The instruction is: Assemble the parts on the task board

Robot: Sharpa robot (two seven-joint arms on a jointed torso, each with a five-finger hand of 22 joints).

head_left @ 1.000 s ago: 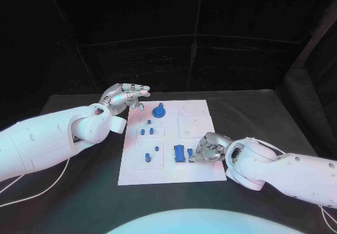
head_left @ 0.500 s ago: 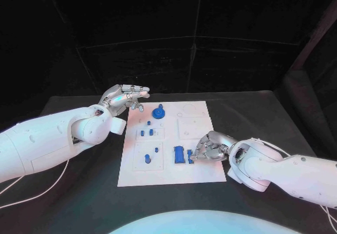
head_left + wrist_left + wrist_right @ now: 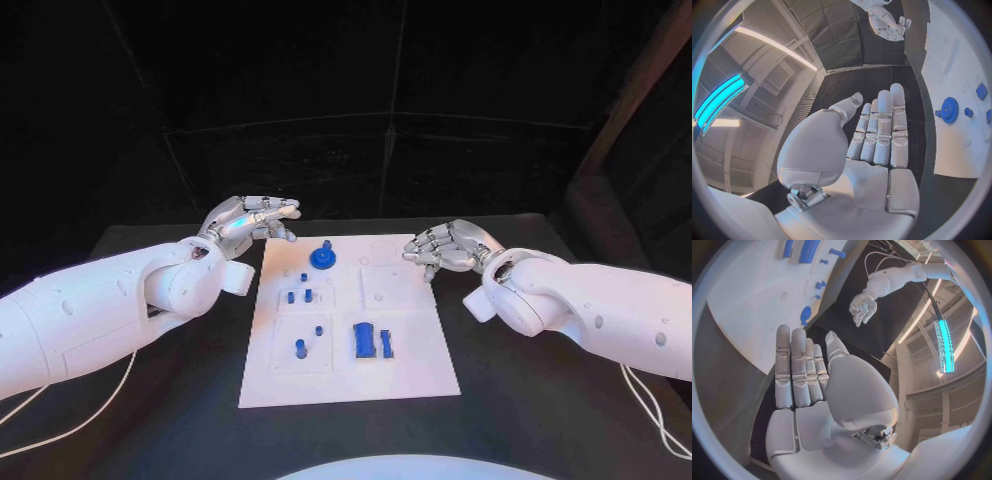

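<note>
The white task board (image 3: 411,368) lies in the middle of the table. A blue gear (image 3: 322,258) stands near its far edge, and small blue pegs (image 3: 299,296) sit in the left recesses. A blue block (image 3: 365,340) and a narrow blue piece (image 3: 388,343) lie side by side nearer me. My left hand (image 3: 253,218) hovers off the board's far left corner. My right hand (image 3: 447,245) hovers at the far right edge. Both palms are bare, with straight fingers in the wrist views: left hand (image 3: 873,135), right hand (image 3: 807,375). The gear (image 3: 949,110) (image 3: 805,316) shows in both.
The black table (image 3: 548,370) surrounds the board, with dark curtain walls behind. A white cable (image 3: 642,400) trails by my right arm, another by my left arm (image 3: 72,410).
My right hand has moved away from the blue block near the board's front right and now hovers at the far right edge. The block stays on the board. The left hand has barely moved.
</note>
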